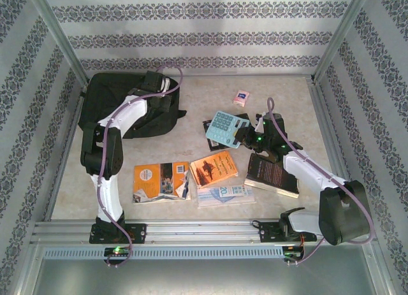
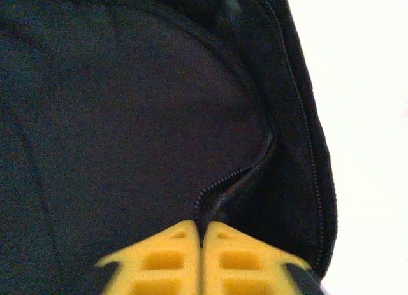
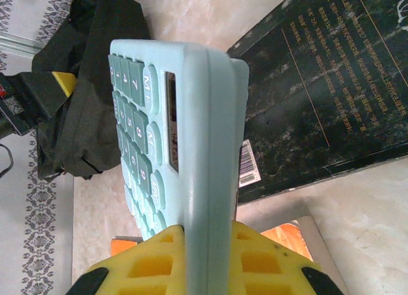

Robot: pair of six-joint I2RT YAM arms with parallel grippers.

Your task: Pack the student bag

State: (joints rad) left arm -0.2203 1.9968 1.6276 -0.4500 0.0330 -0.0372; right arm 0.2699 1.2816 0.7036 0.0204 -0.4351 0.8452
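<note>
Left gripper [image 2: 202, 234] pinches student bag [image 1: 105, 94] zip, ten o'clock — right gripper [image 3: 207, 234] clamps blue calculator [image 3: 191, 116]; "20" booklet [image 1: 226, 192] at six.

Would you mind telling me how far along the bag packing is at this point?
Early. Nothing looks packed yet. In hand: the left pincer is shut on the zip edge of the student bag, and the right pincer grips the blue calculator. Left: the orange book, the orange-and-white book, the dark book, the thin booklet and the small pink box lie on the table.
</note>
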